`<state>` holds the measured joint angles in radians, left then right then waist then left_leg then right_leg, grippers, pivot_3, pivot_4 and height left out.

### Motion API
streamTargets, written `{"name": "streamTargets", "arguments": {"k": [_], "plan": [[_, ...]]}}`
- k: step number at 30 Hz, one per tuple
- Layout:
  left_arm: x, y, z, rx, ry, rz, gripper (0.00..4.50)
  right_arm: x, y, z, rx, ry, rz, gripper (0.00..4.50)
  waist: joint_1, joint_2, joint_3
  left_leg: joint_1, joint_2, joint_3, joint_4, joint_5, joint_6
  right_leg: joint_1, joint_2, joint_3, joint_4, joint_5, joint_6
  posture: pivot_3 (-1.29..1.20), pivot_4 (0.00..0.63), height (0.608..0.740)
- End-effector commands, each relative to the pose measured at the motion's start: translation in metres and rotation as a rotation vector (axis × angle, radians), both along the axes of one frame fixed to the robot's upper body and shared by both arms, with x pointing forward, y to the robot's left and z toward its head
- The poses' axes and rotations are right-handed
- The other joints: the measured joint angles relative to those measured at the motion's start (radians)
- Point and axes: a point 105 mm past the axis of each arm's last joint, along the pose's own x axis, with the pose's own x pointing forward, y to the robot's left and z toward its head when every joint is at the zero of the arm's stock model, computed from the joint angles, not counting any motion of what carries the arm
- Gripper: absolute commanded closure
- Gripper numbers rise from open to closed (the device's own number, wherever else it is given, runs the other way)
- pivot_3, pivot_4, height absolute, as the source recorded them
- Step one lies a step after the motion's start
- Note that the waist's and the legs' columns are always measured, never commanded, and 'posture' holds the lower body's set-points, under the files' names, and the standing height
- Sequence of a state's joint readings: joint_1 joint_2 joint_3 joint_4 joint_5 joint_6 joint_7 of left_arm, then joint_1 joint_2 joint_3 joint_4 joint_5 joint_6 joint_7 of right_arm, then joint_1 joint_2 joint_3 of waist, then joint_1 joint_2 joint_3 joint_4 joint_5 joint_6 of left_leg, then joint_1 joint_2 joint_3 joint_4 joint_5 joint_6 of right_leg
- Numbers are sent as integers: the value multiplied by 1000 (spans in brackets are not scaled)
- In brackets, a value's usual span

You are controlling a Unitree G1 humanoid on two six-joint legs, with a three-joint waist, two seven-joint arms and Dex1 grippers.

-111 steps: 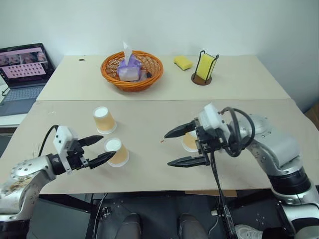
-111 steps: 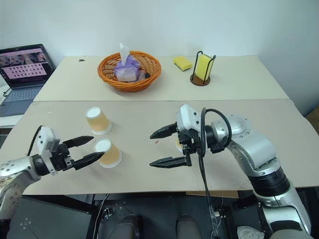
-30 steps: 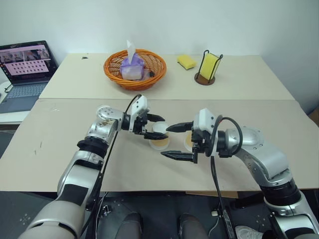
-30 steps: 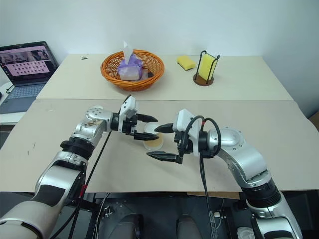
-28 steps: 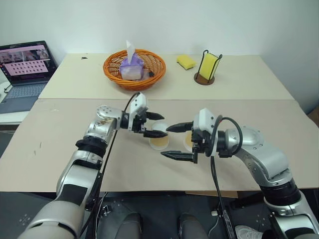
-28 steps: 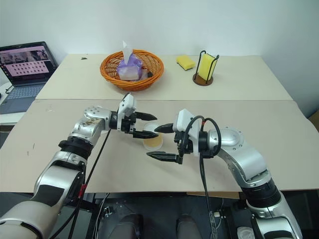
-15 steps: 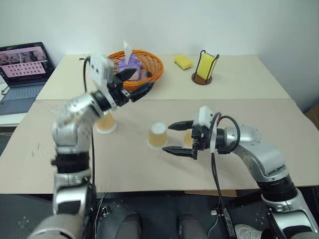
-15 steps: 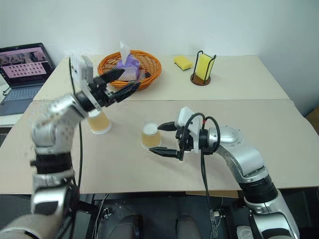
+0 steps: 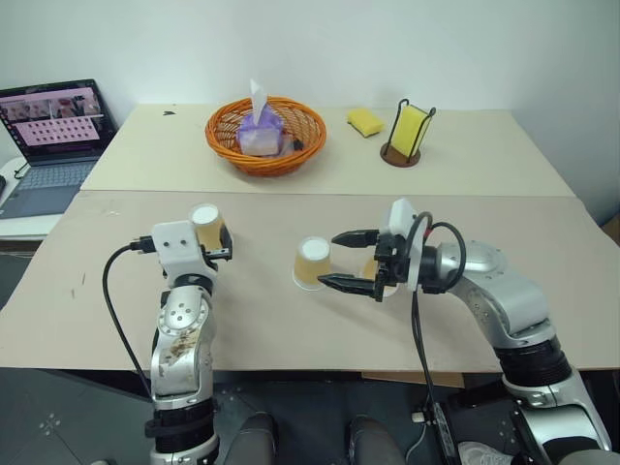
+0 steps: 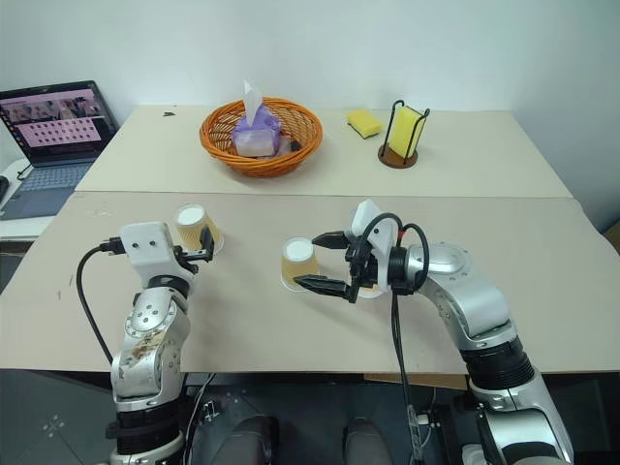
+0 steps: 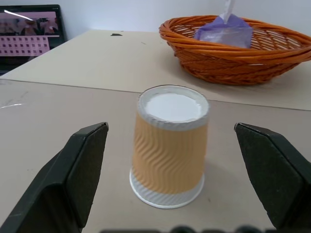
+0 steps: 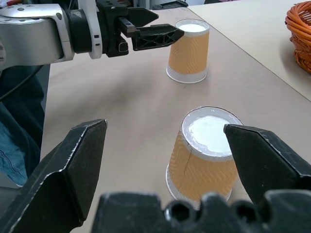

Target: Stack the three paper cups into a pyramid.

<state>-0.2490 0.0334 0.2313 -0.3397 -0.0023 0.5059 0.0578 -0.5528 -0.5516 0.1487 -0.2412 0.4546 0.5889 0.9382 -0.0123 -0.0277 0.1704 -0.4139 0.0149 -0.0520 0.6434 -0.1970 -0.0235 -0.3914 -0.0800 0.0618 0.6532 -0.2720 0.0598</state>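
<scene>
Three upturned cups on a table: left gripper (image 11: 170,182) spread wide before one (image 11: 169,145), right gripper (image 12: 167,160) spread beside another (image 12: 206,154)

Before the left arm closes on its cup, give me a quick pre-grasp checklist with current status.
1. Left gripper open: ok.
2. Left cup upside down, centred between its fingers: ok.
3. Fingers not yet touching that cup: ok.
4. Right gripper open beside the middle cup, not gripping: ok.
5. Third cup position behind the right gripper: cannot tell.
6. Pyramid base pair side by side: cannot tell.
</scene>
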Motion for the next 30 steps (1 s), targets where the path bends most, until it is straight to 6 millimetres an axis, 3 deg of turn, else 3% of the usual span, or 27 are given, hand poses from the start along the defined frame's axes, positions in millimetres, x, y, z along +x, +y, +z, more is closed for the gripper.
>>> {"name": "streamTargets", "arguments": {"k": [1,10,21,30], "plan": [[5,2,7,-7,-39,-22,59,-2,2,16,30,-59,17,0,0,0,0,0,0,0,0,0,0,0,0,0,0,0,0,0,150,732],[25,-12,-5,-54,-7,-155,59,-2,2,20,47,-70,0,0,0,0,0,0,0,0,0,0,0,0,0,-1,0,0,0,0,150,732],[38,-1,13,3,-54,-135,59,0,-2,15,47,-55,-38,0,-1,0,0,0,0,0,0,0,0,0,0,-1,0,0,0,0,150,732],[53,-7,15,-1,-42,-193,59,1,-1,12,48,-50,-45,0,-1,0,0,0,0,0,0,0,0,0,0,-1,0,0,0,0,150,732]]}}
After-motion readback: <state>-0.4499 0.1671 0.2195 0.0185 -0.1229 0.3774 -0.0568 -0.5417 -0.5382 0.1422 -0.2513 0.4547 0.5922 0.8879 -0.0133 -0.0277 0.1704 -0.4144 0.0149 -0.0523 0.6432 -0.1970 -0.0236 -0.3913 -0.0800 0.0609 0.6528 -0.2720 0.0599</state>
